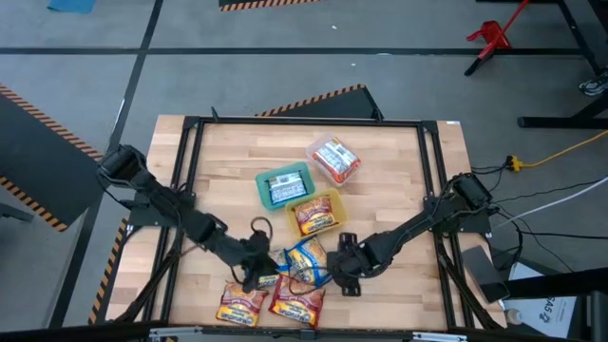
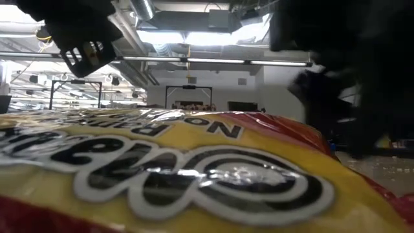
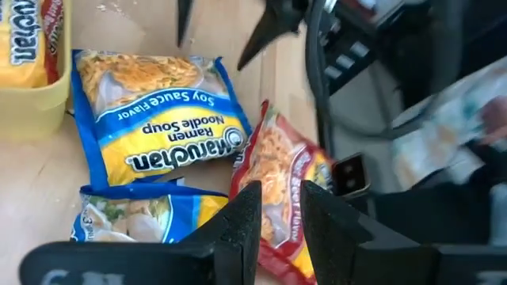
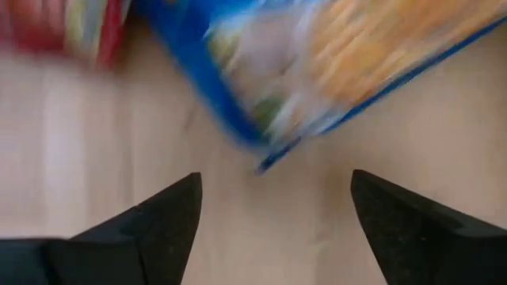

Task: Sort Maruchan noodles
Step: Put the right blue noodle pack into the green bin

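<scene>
Nearest the low camera, a red-and-yellow packet [image 2: 194,175] is seen filling the view, while on the counter [image 1: 218,161] the blue packet [image 1: 309,261] is found lying flat near the front edge, between the two tools. The right tool [image 4: 273,229] is held spread and empty with the blue packet's corner directly ahead of its gap and its long axis slanting across, so this arm is judged the nearer. The left tool [image 3: 281,226] is narrowly parted over a beef packet [image 3: 277,190], gripping nothing

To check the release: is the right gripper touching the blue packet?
Apart: the right wrist view shows the right gripper open, bare wood between it and the blue packet.
</scene>
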Action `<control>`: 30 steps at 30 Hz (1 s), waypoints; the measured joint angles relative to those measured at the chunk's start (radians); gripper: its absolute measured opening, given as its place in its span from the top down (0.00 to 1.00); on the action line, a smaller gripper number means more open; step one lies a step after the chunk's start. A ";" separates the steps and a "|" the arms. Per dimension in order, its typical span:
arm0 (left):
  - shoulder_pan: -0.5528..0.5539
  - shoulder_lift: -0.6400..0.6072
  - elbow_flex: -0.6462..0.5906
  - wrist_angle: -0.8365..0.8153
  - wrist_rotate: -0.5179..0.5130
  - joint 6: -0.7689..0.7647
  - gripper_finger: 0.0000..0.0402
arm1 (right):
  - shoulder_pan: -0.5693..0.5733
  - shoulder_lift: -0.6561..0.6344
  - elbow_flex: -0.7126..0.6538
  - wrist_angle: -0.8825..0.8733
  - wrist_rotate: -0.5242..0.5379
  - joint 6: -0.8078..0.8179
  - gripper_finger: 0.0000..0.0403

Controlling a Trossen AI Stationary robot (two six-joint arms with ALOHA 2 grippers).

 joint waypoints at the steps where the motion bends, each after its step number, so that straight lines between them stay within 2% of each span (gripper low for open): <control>1: -0.004 0.022 0.027 -0.027 -0.012 0.011 0.79 | -0.001 -0.002 0.002 0.014 0.030 0.002 0.24; 5: -0.009 0.118 0.100 -0.070 -0.060 0.072 0.79 | -0.004 0.003 0.012 0.106 0.080 0.023 0.25; 10: 0.002 0.213 0.116 -0.050 -0.129 0.093 0.79 | -0.002 0.004 0.012 0.110 0.070 0.080 0.25; 15: 0.042 0.288 0.116 -0.022 -0.143 0.112 0.79 | -0.002 0.004 0.012 0.122 0.083 0.165 0.25; 20: 0.082 0.359 0.116 -0.012 -0.132 0.109 0.80 | -0.002 0.004 0.012 0.113 0.181 0.309 0.25; 26: 0.103 0.420 0.119 0.038 -0.114 0.074 0.80 | -0.002 0.004 0.012 0.113 0.192 0.393 0.25; 30: 0.109 0.423 0.119 0.034 -0.109 0.063 0.80 | -0.002 0.003 0.012 0.085 0.201 0.506 0.25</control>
